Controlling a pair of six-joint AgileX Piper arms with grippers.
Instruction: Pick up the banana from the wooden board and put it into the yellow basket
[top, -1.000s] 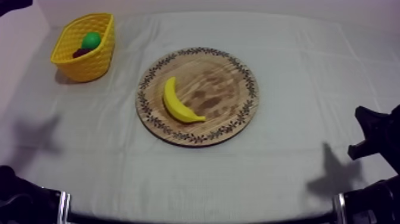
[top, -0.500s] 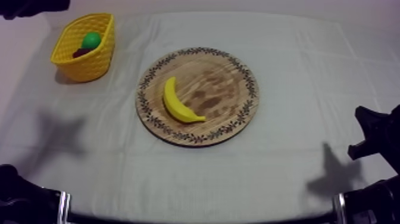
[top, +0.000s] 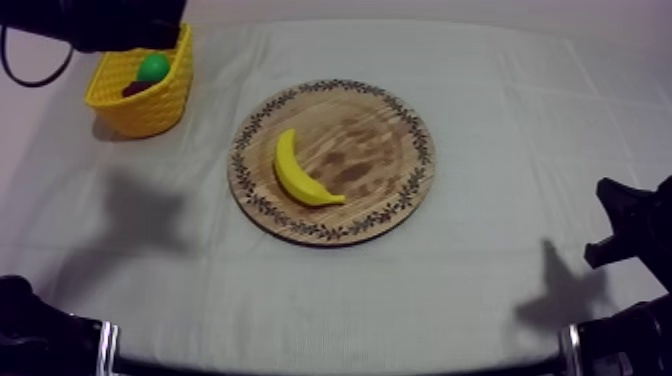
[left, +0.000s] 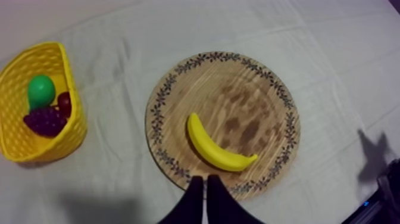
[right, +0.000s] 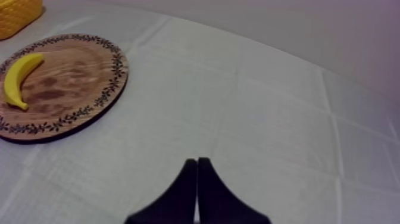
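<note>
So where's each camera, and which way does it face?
Top view: above the table, slanting down on wooden board, banana, yellow basket; arms at its edges.
Left wrist view: on left arm, facing down; left gripper shut.
Right wrist view: on right arm, low, facing across; right gripper shut.
All share the banana on the board.

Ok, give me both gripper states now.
Left gripper: jaws shut, holding nothing.
Right gripper: jaws shut, holding nothing.
</note>
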